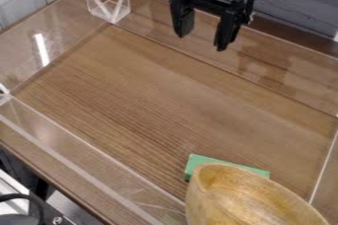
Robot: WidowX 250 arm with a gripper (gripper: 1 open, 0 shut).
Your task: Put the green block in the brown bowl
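Camera view – green block (209, 164) touching brown bowl (251, 200), no legible writing

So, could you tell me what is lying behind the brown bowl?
The green block lies flat on the table behind the brown bowl. The bowl's rim covers its near edge.

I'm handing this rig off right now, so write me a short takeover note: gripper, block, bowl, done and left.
Gripper: open, empty, pointing down, up at the far side of the table.
Green block: flat on the table at the near edge, right beside the brown bowl's far-left rim, partly hidden by it.
Done: nothing yet; block is not in the bowl.
Left: reach the block, grasp, lift, release inside the bowl.
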